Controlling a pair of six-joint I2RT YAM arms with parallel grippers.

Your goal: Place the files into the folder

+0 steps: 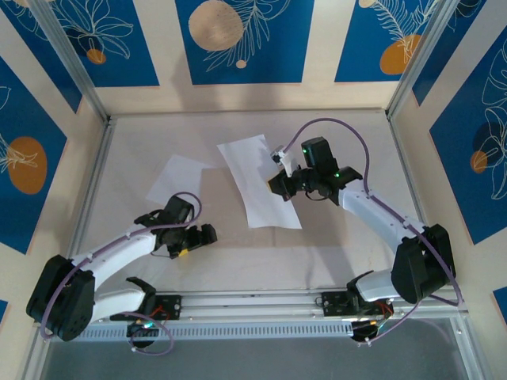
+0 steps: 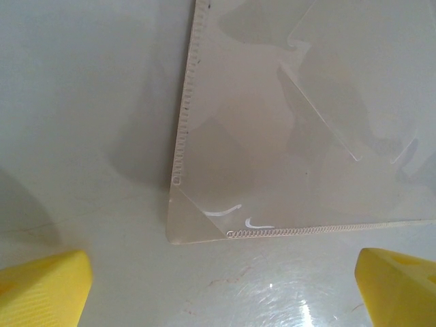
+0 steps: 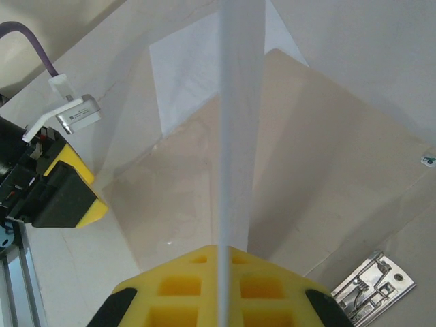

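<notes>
Right fingers (image 3: 177,293) clamp a white sheet (image 3: 240,102), edge-on, near the table's (image 1: 333,247) centre, partly hiding the tan folder (image 3: 327,157); left fingers (image 2: 48,289) stand apart. Two sheets: the other sheet (image 1: 178,180) lies toward the left edge.

bright, even overhead light floods the pale worktop (image 1: 238,261), leaving only soft, faint shadows. a small glare spot glints on its surface in the left wrist view; nearest foreground blurs.
</notes>
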